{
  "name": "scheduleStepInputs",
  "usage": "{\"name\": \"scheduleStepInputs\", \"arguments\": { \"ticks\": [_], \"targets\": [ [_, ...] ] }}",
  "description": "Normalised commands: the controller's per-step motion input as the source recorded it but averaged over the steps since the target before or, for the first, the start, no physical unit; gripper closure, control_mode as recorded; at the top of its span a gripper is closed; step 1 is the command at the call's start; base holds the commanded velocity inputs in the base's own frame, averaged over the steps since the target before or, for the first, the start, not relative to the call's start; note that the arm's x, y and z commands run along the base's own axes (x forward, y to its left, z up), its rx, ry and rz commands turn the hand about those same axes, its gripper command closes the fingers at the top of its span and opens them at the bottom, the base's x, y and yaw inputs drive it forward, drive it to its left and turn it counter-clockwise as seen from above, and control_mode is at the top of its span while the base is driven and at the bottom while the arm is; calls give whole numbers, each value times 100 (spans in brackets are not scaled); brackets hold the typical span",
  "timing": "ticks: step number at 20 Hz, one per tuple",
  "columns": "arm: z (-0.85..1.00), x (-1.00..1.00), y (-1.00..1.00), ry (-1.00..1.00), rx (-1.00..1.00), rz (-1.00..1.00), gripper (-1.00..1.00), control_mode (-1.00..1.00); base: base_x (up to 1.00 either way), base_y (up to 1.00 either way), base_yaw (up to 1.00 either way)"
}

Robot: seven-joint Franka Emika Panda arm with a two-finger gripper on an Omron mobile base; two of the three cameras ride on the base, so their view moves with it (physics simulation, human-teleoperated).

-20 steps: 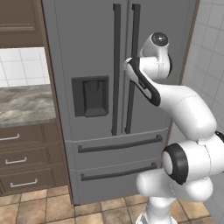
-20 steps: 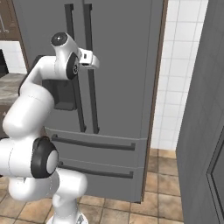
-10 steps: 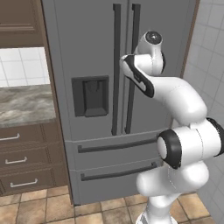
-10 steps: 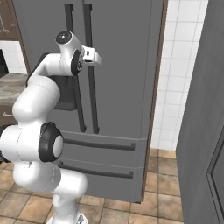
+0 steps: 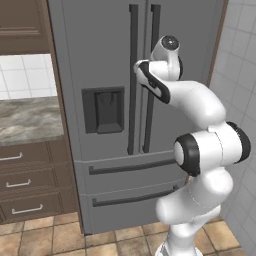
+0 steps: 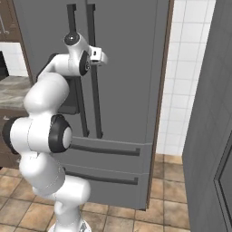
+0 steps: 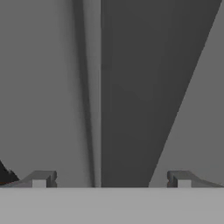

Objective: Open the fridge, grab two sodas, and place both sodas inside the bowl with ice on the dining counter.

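Observation:
The fridge (image 5: 90, 60) is a tall grey French-door unit with both doors shut, a dark dispenser recess (image 5: 102, 110) and two lower drawers. My arm reaches up to its right door's long dark handle (image 5: 152, 100). In the right base view my gripper (image 6: 94, 58) sits right at that handle (image 6: 93, 99). The hand view has the dark bar (image 7: 131, 87) very close, running between my spread fingertips (image 7: 41, 179). The gripper (image 7: 111, 179) is open and grips nothing. The sodas, the bowl and the dining counter are out of view.
Left of the fridge, a marbled stone countertop (image 5: 25, 120) lies over brown drawers (image 5: 25, 185). A white tiled wall (image 5: 240, 75) stands right of the fridge. A tall grey panel (image 6: 213, 113) fills the right edge. The floor is tan tile (image 6: 172, 213).
The arm has stretched forward and its elbow has risen, bringing the hand in against the right door's handle. The jaws stayed open. The fridge doors have not moved.

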Motion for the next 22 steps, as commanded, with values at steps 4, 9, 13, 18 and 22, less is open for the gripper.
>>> {"name": "scheduleStepInputs", "arguments": {
  "ticks": [4, 9, 13, 18, 22],
  "targets": [
    [0, 48, -1, -4, 1, 0, -100, -100, 0, 0, 0],
    [0, 49, 0, -3, 1, 0, -100, -100, 0, 0, 0],
    [0, 46, 0, 0, 0, 0, 100, -100, 0, 0, 0],
    [0, 18, -2, -1, 0, 0, 100, -100, 0, 0, 0],
    [6, -11, -33, -4, 0, -2, 100, -100, 0, 0, 0]
  ]
}}
